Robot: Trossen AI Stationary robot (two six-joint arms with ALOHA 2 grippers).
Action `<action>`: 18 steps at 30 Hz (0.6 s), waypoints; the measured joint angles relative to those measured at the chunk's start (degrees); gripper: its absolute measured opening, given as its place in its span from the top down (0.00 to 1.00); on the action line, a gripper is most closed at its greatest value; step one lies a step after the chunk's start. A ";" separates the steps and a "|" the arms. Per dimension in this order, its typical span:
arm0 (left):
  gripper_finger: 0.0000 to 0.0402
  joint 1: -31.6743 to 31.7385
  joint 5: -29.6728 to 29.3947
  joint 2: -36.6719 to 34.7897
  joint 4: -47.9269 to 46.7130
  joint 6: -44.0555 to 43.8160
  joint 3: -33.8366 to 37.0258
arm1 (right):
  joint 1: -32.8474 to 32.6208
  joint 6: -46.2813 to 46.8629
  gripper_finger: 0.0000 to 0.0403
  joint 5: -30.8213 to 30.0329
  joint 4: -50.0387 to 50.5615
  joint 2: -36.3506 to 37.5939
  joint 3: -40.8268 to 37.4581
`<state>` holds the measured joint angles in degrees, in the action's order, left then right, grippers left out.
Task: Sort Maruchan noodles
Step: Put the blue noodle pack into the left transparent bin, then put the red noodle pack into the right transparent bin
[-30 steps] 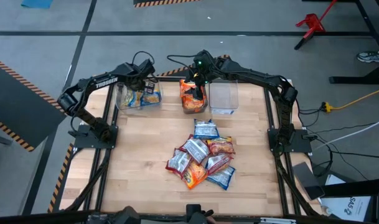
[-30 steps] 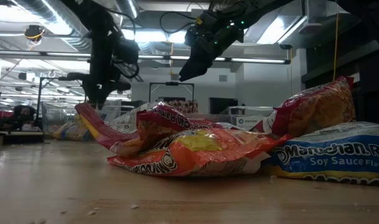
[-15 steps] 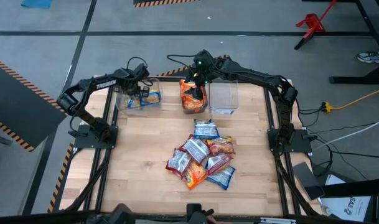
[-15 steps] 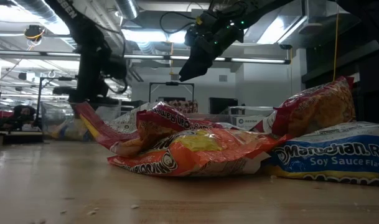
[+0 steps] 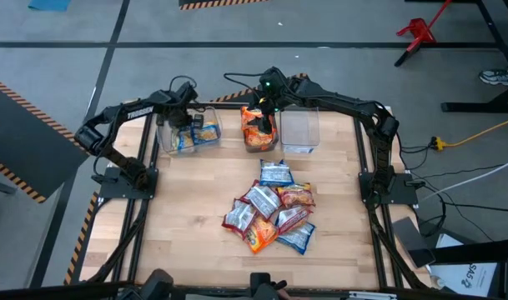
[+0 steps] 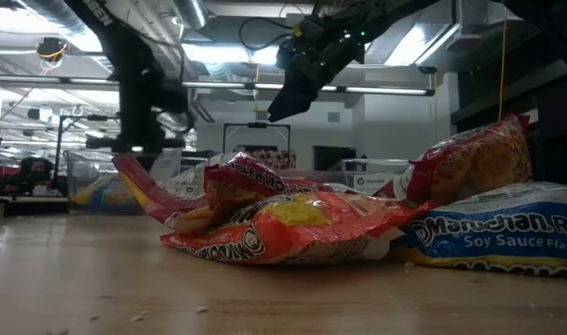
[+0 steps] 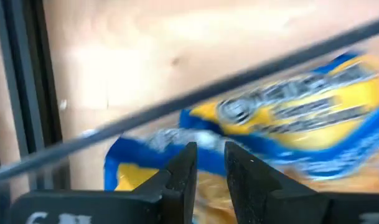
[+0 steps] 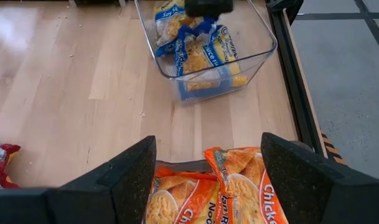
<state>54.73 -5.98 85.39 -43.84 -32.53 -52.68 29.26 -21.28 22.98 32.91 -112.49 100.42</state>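
- High view: three clear bins are lined up along the table's far edge; blue packets are held in the left bin, orange packets in the middle bin, and no packets are seen in the right bin.
- A pile of mixed packets is heaped at mid-table, well apart from the bins.
- The left gripper is positioned over the left bin; its fingers are seen nearly together, with a narrow gap and nothing between them.
- The right gripper is poised above the middle bin, fingers spread wide, nothing gripped.
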 joint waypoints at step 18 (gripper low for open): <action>0.81 -15.48 16.04 -16.76 -1.32 15.13 -20.40 | 0.00 1.86 0.31 1.33 12.15 6.38 -0.04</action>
<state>39.25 10.07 68.62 -45.16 -17.40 -73.07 29.26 -19.42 24.31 45.06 -106.11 100.38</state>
